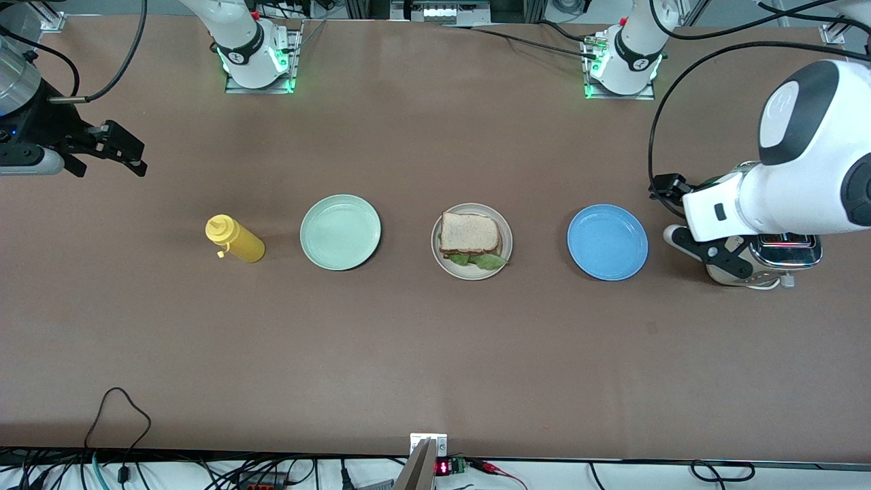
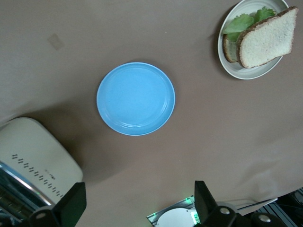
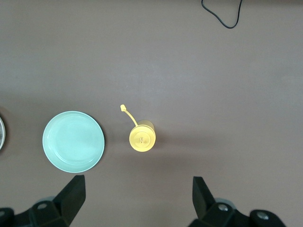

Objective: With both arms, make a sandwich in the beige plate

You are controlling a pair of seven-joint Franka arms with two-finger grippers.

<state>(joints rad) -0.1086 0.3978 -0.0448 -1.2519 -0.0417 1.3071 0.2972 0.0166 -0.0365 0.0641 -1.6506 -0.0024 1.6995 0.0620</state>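
Sandwich (image 1: 470,236) on beige plate (image 1: 504,258) looks light, soft, prone to sliding; take crust edges gently. Left gripper (image 2: 137,203) over toaster (image 1: 782,257) and right gripper (image 3: 137,201) hang wide, empty.

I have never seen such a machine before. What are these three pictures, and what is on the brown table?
You see two white robot arms at a brown table. One picture looks down from a high camera facing them; the other two come from cameras on each arm's wrist.

In a row on the table stand a yellow squeeze bottle, a mint-green round plate, a round beige plate carrying a sandwich of pale toast and green lettuce, a blue round plate and a shiny metal toaster.

The right gripper hangs open at the bottle's end of the table, holding nothing. The left gripper hangs open by the toaster, also holding nothing.
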